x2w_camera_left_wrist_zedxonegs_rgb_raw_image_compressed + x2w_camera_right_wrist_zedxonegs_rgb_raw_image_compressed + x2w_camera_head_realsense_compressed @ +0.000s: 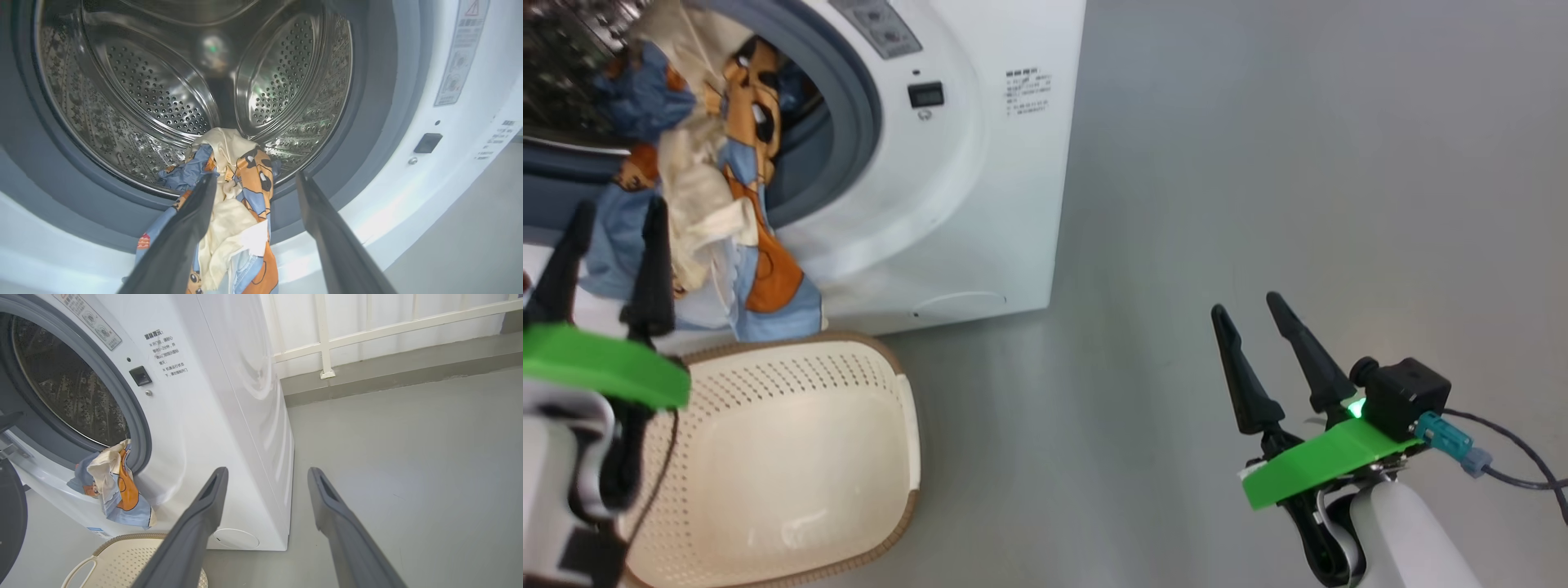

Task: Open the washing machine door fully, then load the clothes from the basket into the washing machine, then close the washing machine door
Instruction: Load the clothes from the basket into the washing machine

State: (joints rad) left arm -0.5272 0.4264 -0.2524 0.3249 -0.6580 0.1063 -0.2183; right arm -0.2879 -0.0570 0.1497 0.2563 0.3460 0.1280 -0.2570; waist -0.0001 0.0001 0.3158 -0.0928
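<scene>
- Hanging over the lower edge of the drum opening, a bundle of light blue fabric with orange and black cartoon prints and cream patches (pixel 711 180) (pixel 233 196) (pixel 114 486) is trailing partly inside the steel drum and partly down the front of the big white front-loading washing machine (pixel 980 204) (pixel 229 416).
- The left gripper (pixel 621 208) (pixel 256 176) is hovering just in front of the bundle, its two long dark fingers spread apart and gripping nothing.
- The right gripper (pixel 1245 304) (pixel 267 469) is hovering over the grey floor (pixel 1258 163), well apart from the machine's right front corner, fingers also spread and empty.
- The small cream perforated plastic basket with a brown woven-look rim (pixel 792 384) (pixel 122 559) is sitting on the floor against the machine's bottom front edge, directly below the hanging fabric.
- The round black-rimmed door (pixel 10 522) is standing swung open at the machine's left edge.
</scene>
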